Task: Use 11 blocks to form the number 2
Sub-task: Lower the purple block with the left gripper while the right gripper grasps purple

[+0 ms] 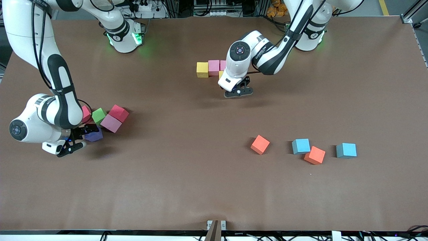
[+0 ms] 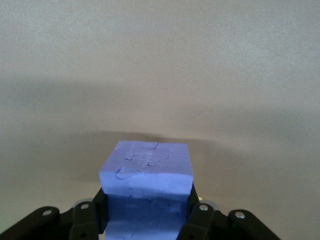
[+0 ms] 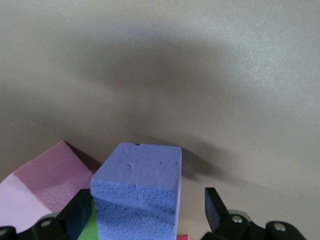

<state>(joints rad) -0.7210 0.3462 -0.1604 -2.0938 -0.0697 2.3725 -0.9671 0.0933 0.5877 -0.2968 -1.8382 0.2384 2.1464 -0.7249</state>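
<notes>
Two purple cubes: left claw (image 2: 147, 220) clamps one (image 2: 147, 172), half-hidden; right claw (image 3: 145, 215) gapes around another (image 3: 137, 187).

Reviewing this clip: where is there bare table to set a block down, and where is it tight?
Bare: the wide middle of the table, between the purple block under the open right gripper and the orange block. Crowded: the pink block and green block cluster there, and the started row, yellow block, by the left gripper, shut on a purple block.
</notes>
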